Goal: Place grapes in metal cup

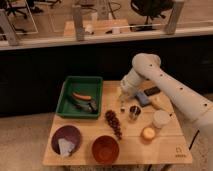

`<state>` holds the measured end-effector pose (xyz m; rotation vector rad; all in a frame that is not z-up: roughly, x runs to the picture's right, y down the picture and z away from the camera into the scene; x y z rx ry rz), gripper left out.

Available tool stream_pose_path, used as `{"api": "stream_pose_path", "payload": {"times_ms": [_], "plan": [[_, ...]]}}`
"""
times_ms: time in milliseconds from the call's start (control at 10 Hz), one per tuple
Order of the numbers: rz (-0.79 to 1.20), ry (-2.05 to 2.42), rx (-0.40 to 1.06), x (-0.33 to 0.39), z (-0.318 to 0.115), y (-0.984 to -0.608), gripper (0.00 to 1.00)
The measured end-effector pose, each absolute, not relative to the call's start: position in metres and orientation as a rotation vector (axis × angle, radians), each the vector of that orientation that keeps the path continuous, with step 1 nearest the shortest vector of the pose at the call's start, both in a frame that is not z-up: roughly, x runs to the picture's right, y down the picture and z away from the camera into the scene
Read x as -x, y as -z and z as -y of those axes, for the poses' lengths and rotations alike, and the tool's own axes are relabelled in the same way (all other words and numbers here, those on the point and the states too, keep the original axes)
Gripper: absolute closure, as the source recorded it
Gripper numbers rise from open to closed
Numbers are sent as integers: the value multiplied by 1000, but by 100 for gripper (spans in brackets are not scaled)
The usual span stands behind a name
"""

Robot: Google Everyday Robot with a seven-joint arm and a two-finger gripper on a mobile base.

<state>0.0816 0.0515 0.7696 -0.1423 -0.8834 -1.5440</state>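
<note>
Grapes (113, 124) lie loose on tabletop (160, 150), near the hand (122, 103), on its camera-facing side. Their long axis runs roughly toward the camera. Metal cup (134, 111) is just beside both. Arm bends down from a high elbow and the hand points downward. Its opening cannot be told, and nothing is visibly held.

The table (165, 145) is pale wood, matt and smooth. Centre frame, the gripper (122, 102) hangs just left of the metal cup (134, 111), and that cup is bright, polished silver. The arm (165, 82) above wears a smooth white shell with a soft sheen. The grapes (113, 124) look dark and dull-skinned. Left of centre, the green tray (67, 97) reads as plastic. Lower centre, the red-brown bowl (105, 149) looks glossy.
</note>
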Motion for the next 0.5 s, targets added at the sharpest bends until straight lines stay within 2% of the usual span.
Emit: {"api": "stream_pose_path", "payload": {"times_ms": [300,500], "plan": [[836,1619,204,-52,-63,-782,37],[826,1670,245,-33,-80,-799,25]]}}
